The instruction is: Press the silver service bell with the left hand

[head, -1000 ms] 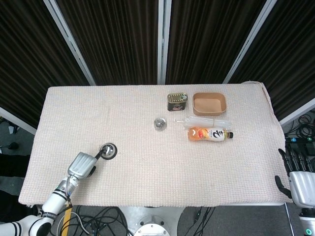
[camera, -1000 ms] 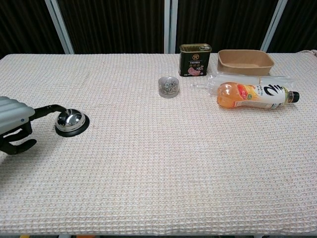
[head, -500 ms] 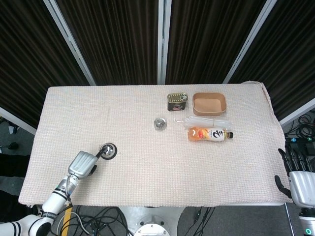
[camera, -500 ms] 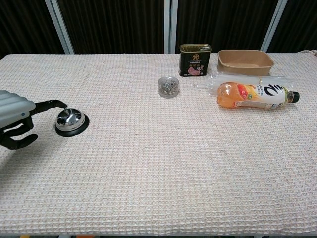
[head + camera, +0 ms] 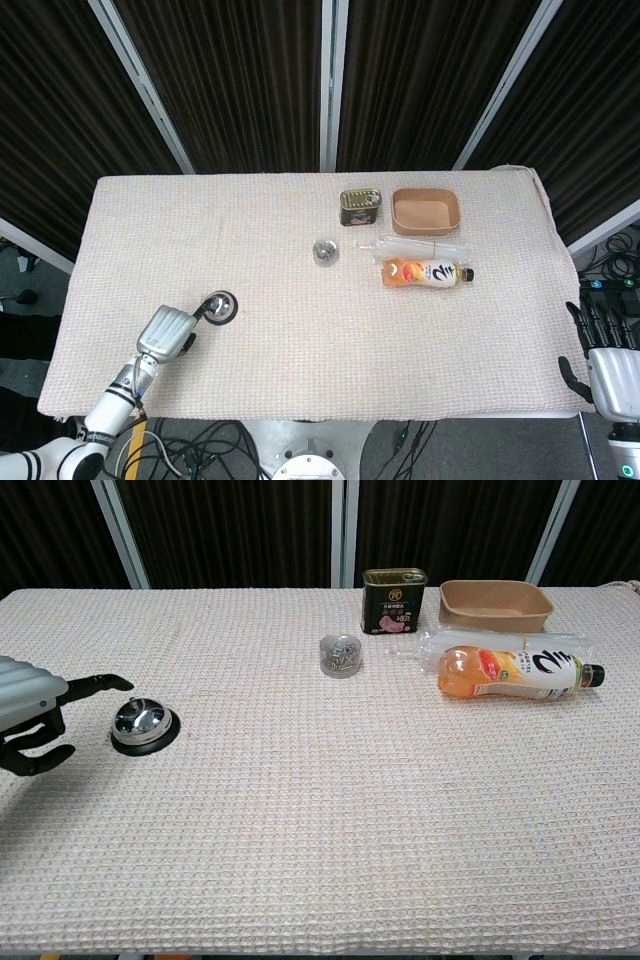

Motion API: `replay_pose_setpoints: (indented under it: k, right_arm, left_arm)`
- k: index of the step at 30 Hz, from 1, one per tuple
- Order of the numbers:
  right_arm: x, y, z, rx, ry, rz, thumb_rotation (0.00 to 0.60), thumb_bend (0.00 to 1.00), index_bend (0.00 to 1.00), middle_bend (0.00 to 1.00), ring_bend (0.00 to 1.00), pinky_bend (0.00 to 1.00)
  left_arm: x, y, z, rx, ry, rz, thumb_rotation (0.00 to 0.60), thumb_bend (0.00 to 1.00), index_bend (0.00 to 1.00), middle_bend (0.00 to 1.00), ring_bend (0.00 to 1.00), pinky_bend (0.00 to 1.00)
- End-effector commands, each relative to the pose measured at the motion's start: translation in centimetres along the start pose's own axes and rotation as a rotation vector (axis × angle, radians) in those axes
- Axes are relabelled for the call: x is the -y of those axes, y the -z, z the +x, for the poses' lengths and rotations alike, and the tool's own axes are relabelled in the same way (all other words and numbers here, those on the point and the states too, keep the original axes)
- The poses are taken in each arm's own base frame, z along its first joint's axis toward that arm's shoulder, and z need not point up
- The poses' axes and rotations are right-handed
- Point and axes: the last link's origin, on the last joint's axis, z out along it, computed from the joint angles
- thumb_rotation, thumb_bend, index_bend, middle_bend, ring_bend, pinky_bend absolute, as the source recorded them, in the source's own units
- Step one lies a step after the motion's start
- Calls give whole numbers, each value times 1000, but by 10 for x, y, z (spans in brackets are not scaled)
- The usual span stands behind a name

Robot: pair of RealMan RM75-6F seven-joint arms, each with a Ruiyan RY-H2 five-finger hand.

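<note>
Your left hand (image 5: 35, 715) sits at the near-left edge of the table (image 5: 300, 330), just beside the bell (image 5: 139, 724). One finger reaches out towards the bell, its tip above and a little short of the dome and not touching it, while the other fingers (image 5: 30, 760) are curled in below with nothing in them. The bell stands upright on its dark base, well apart from the tin (image 5: 394, 601), the small jar (image 5: 340, 655), the tray (image 5: 495, 604) and the bottle (image 5: 515, 673) across the cloth. Treat the bell as a rigid metal thing with a smooth, rounded, probably slippery dome. It is likely light enough to skid on the woven cloth if you push it sideways. You do not need to take hold of it at all; the place to make contact is the small plunger at the very top of the dome, pressed straight down with the extended fingertip. A touch on the sloping side would probably slide off or shove the bell away, so bring the tip over the centre first. Your right hand (image 5: 612, 365) hangs off the right end of the table, fingers apart and holding nothing, and can stay out of this.
</note>
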Motion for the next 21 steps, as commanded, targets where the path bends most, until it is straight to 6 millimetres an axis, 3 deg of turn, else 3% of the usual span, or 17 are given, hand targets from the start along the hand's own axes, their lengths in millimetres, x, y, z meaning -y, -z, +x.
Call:
replay_pose_setpoints:
  k: [1,8,12,18,21]
  right_arm:
    - [0,0,0,1,0,1,600,298,0,0,0,0]
    - [-1,0,-1,6,3,-3,600,298,0,0,0,0]
    - [-2,0,-1,4,-1,-6,600,298,0,0,0,0]
    - [-3,0,2,-10,1,-6,600,298,0,0,0,0]
    - [-3,1,4,-17,-1,-8,600,298,0,0,0,0]
  left_arm:
    - [0,0,-3,19,-3,-2,600,474,74,877,865,872]
    - [0,0,-14,72,-20,-8,600,474,74,877,865,869]
    - [0,-1,-8,47,-15,-3,600,474,74,877,865,868]
    - [6,7,21,-97,67,34,600,474,74,877,865,866]
    - [19,23,38,-215,96,91,600,472,74,866,856,852]
